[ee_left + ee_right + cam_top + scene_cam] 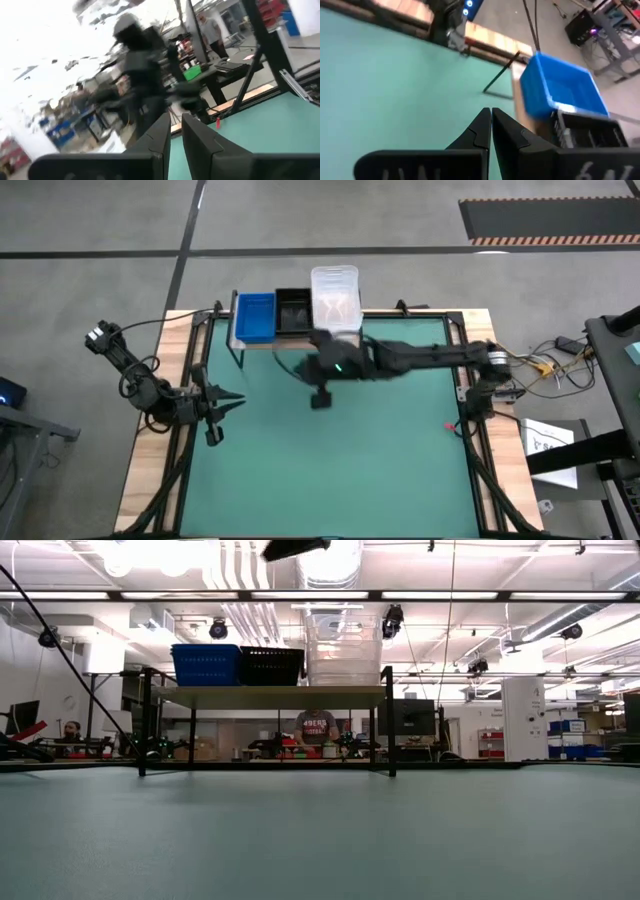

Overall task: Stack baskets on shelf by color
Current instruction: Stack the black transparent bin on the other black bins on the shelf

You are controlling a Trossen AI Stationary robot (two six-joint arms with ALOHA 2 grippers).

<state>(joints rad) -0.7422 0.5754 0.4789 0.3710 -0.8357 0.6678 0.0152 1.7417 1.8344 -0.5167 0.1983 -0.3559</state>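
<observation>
Baskets are seen stacked by color along the shelf at the table's far edge: blue stack, black stack, clear stack. Right gripper is held over the green mat near the shelf, fingers together, empty. Left gripper is parked at the table's left edge, fingers nearly together, nothing held.

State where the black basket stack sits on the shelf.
In the high view, the black basket stack sits mid-shelf, between the blue baskets and the clear baskets.
</observation>
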